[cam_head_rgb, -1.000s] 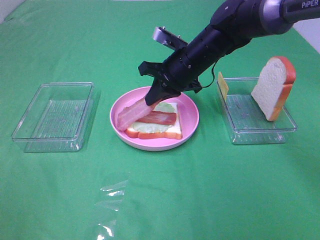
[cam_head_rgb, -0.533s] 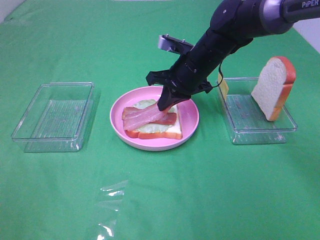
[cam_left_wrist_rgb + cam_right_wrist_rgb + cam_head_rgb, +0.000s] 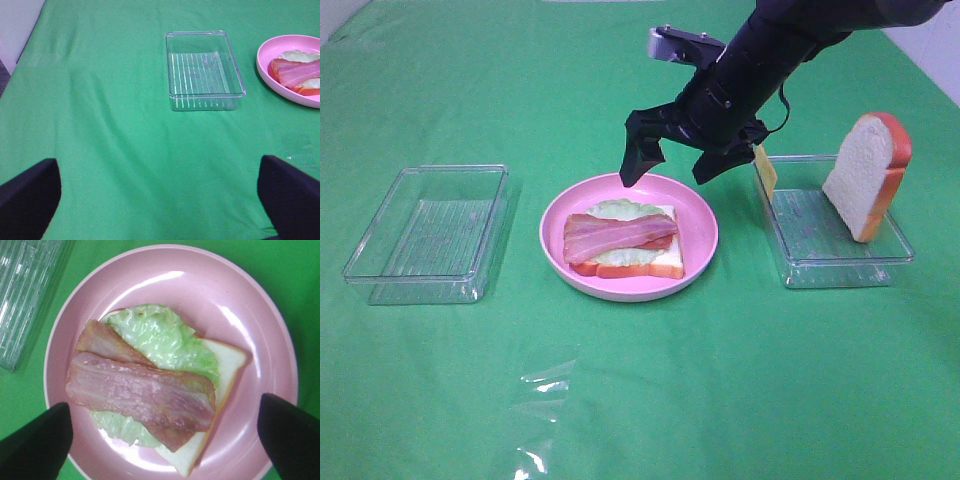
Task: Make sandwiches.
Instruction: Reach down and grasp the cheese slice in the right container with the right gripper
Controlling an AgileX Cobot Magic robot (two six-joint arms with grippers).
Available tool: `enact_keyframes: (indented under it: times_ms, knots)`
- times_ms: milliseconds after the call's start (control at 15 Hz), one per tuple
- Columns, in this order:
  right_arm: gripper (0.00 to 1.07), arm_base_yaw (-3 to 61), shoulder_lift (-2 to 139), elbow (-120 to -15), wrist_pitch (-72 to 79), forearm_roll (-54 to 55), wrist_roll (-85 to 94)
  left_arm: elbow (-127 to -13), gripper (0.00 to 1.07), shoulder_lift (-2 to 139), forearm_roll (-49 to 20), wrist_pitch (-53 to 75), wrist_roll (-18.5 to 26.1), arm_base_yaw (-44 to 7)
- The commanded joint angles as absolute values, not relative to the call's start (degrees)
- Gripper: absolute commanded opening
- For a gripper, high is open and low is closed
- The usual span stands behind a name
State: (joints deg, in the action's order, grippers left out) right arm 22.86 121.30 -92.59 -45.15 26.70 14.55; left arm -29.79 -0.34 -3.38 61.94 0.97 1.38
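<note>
The half-built sandwich (image 3: 620, 243) lies on the pink plate (image 3: 703, 238): one bread slice, lettuce and two crossed bacon strips (image 3: 140, 395). My right gripper (image 3: 670, 168) hangs open just above the plate's far side, holding nothing; in its wrist view the gripper (image 3: 162, 445) has a finger on either side of the sandwich (image 3: 165, 340). A second bread slice (image 3: 868, 175) and a yellow cheese square (image 3: 765, 170) lean in the right clear tray (image 3: 840, 268). My left gripper (image 3: 160, 210) is open over bare cloth, away from the plate (image 3: 270, 75).
An empty clear tray (image 3: 430, 232) sits left of the plate, also in the left wrist view as the tray (image 3: 202, 70). A scrap of clear plastic film (image 3: 540, 400) lies on the green cloth near the front edge.
My right gripper lowered the second bacon strip onto the sandwich, opened, and lifted up and back from it. The strip now rests across the first one.
</note>
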Motion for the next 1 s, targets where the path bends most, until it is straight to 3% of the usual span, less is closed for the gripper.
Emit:
enact_keyframes:
  times_ms: [67,467,1000]
  knots:
    - [0.99,22.75,119.46,-93.45,-47.90,21.66,8.71,-29.62,1.00,-1.38,-3.78,61.82,0.74,1.55]
    - [0.99,21.94,119.69,-107.09,-64.40,2.58,-6.42,-29.62,1.00,-1.38,-3.78,61.82,0.74,1.55]
    - [0.99,15.93,126.57,-108.63,-64.17,5.90,-6.82,-29.62,1.00,-1.38,-3.78,61.82,0.74,1.55]
